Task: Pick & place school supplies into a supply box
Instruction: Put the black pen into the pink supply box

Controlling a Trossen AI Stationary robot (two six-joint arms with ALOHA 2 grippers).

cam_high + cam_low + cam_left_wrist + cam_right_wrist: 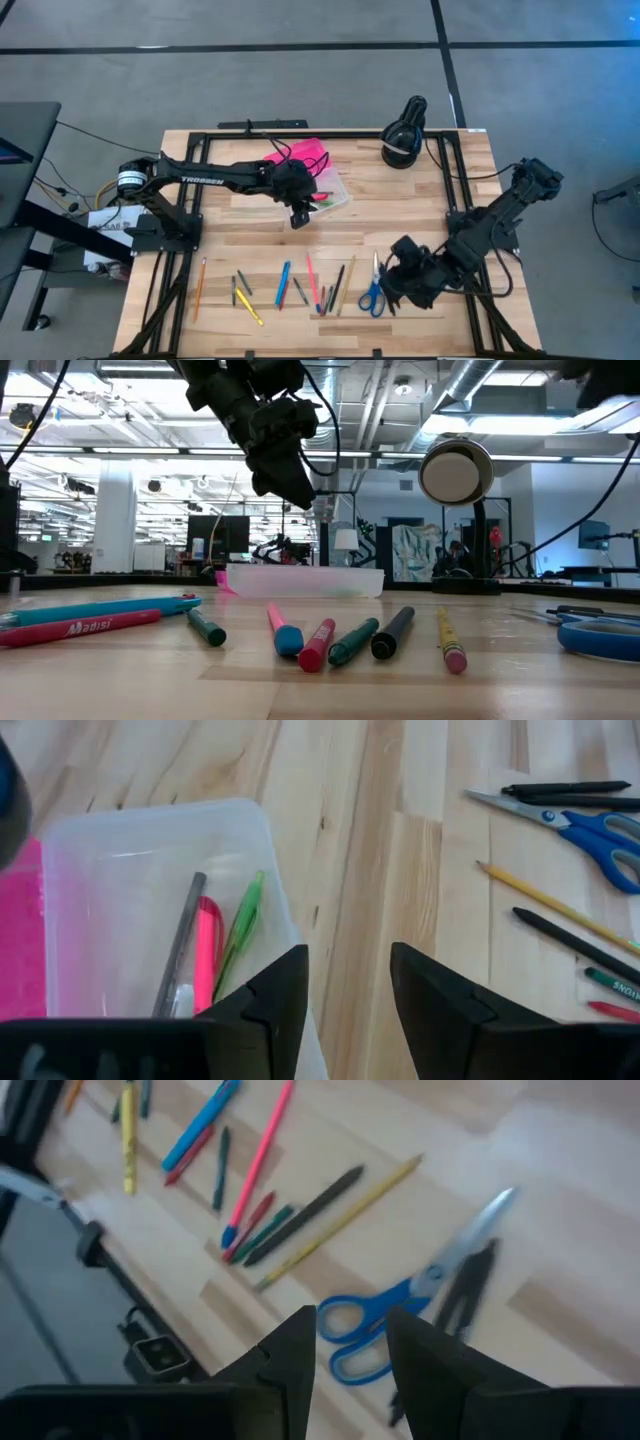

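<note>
1. Now the left gripper point(345, 995) hangs with fingers parted and empty, just past the supply box point(120, 850) rim; a grey pen, pink pen point(206, 945) and green pen lie inside.
2. Right gripper point(350, 1350) fingers spread, holding nothing, directly above the blue-handled scissors point(400, 1305).
3. Loose pencils point(300, 285) lie beyond them.
</note>
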